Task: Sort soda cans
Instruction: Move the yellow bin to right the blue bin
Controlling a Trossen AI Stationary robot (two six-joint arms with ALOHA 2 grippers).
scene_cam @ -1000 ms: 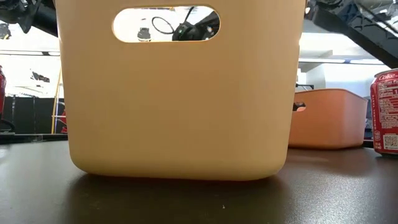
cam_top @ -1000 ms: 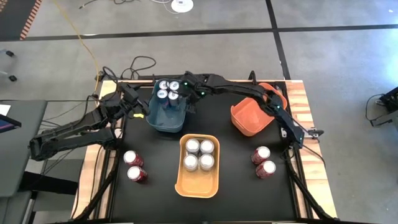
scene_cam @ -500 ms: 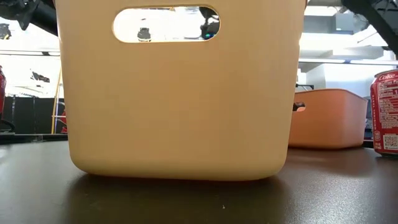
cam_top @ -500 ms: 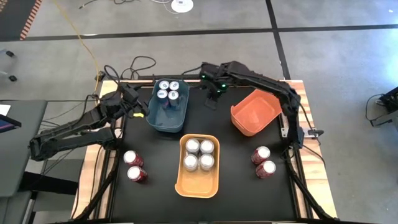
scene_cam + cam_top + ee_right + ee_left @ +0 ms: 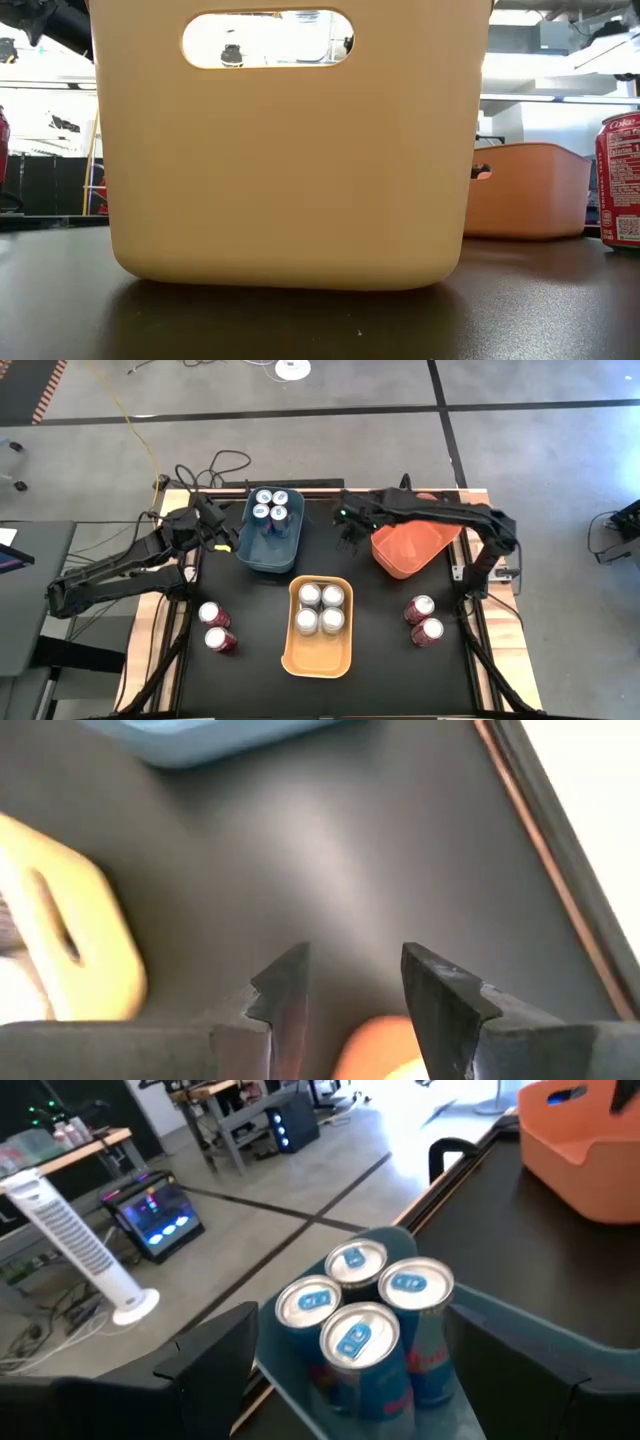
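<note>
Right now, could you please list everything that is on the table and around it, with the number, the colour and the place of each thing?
dark blue cans: four, silver tops, standing together inside the teal bin at the table's far side
teal bin: one, far left of centre
silver cans: four, inside the yellow-orange bin
yellow-orange bin: one, centre near side
red cans: four in all, two on the table at the near left, two at the near right
orange bin: one, far right, nothing visible inside
table: one, black top with wooden edges
left gripper: open, beside the teal bin's left wall
right gripper: open, holding nothing, above the table between the teal and orange bins
</note>
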